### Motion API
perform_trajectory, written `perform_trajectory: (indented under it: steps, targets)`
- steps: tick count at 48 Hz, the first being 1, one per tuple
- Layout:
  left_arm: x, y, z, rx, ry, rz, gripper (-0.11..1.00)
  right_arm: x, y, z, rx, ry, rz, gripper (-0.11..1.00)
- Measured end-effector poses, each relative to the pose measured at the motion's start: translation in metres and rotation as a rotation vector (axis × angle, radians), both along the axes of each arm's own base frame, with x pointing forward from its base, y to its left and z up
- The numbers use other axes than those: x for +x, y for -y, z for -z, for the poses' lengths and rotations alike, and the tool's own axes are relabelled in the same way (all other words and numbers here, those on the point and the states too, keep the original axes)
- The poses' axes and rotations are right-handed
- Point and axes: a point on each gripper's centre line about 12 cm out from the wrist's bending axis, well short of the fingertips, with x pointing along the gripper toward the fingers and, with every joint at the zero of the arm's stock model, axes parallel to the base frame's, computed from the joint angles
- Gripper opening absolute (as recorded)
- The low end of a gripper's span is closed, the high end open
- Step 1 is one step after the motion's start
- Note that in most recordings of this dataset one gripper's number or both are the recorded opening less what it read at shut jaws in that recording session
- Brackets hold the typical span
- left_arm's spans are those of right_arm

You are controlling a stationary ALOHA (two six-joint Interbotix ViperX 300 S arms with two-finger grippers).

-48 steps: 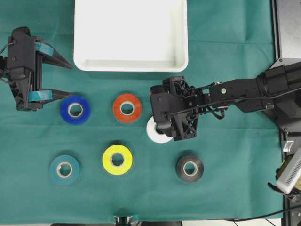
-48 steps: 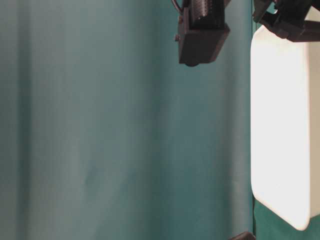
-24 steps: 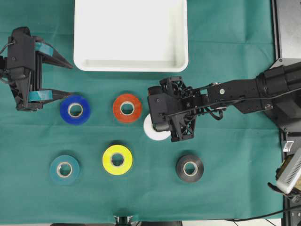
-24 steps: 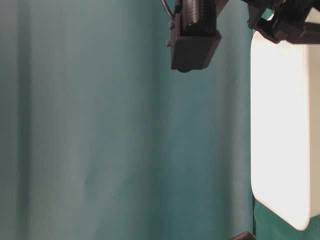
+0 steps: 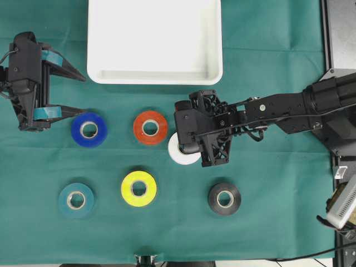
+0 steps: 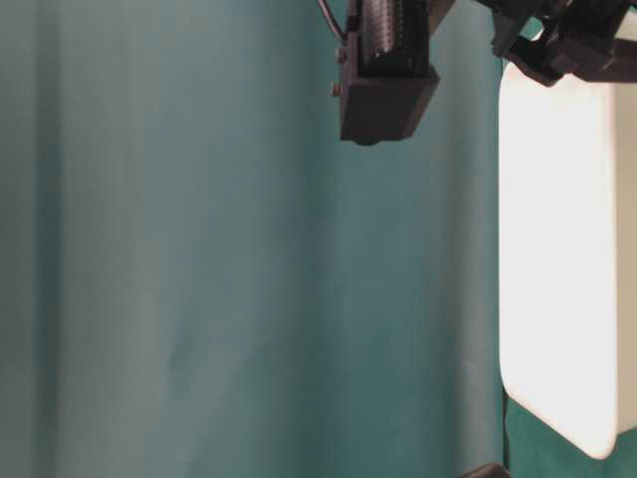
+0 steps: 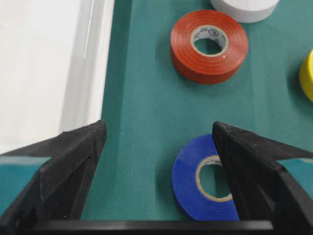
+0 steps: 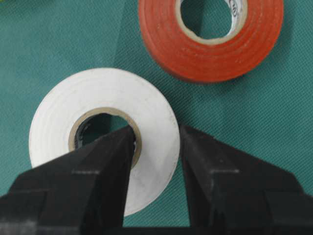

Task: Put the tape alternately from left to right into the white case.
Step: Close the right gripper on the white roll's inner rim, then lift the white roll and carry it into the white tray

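Since a second ago the right pincer (image 8: 156, 147) has closed on the white roll (image 5: 179, 154), and the roll is now sitting slightly farther left on the green tabletop (image 5: 267, 189), nearer the red-orange roll (image 5: 150, 127). The left pincer (image 5: 75, 94) is staying wide apart, unmoved, beside the blue roll (image 5: 89, 129).

The right wrist view is showing what the overhead hides: one finger (image 8: 102, 166) is sitting inside the pale core, the other against the outer wall, pinching the ring's side. The table-level view is giving only cloth, part of the white case (image 6: 562, 259) and dark arm parts.

All six rolls, including the teal (image 5: 76, 200), yellow (image 5: 138, 189) and black (image 5: 225, 198), are lying flat, holes facing up, below the case, which is running lengthwise left to right.
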Motion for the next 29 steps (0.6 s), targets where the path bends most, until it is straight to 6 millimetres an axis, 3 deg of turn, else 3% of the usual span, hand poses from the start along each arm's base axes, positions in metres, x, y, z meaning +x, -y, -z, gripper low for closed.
perform_trajectory:
  steps: [20, 29]
  targets:
    - [-0.001, 0.0, 0.001, 0.001, -0.003, 0.001, 0.94, -0.005, -0.001, -0.043, 0.071, 0.07, 0.075, 0.02]
    - [-0.001, 0.0, 0.001, 0.001, -0.005, 0.001, 0.94, -0.003, -0.001, -0.051, 0.103, 0.087, 0.111, 0.02]
